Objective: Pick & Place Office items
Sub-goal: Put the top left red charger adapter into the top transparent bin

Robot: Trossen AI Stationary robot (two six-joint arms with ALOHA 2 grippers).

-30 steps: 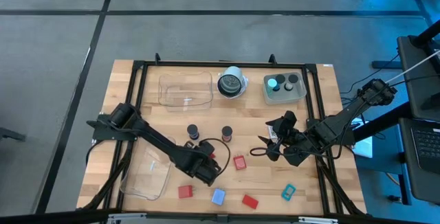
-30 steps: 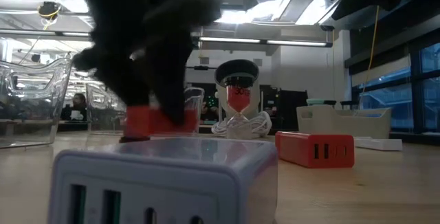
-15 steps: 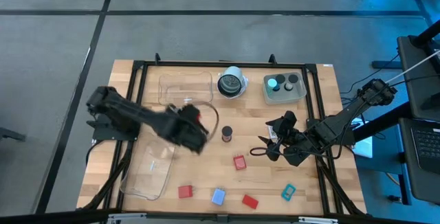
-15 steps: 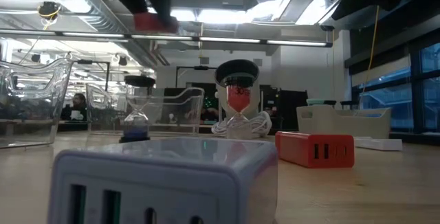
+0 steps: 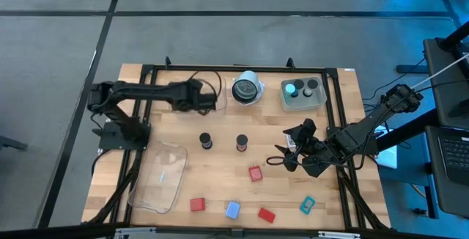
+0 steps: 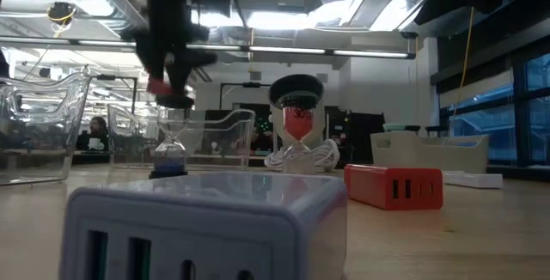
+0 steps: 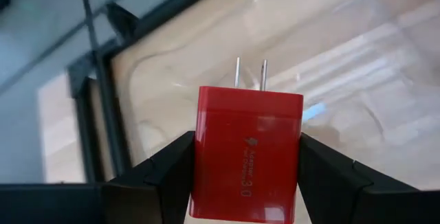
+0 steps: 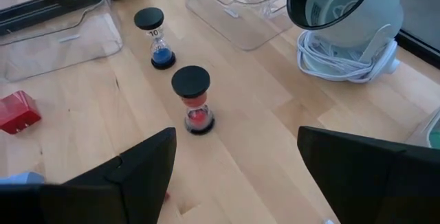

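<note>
Above the clear tray (image 5: 196,98) at the upper centre-left of the high view, the left gripper (image 7: 246,176) clamps a red charger (image 7: 246,153), prongs pointing away. At right of centre, the right gripper (image 8: 234,172) waits with fingers spread wide, facing two sand timers (image 8: 191,100).

Two arms, matte black, slender jointed links with bulkier rounded housings at the joints. Left gripper (image 7: 244,176): two black, flat-faced, angular fingers (image 7: 168,172). Right gripper (image 8: 237,165): same black wedge-shaped fingers. Black cable loops beside each claw.
</note>
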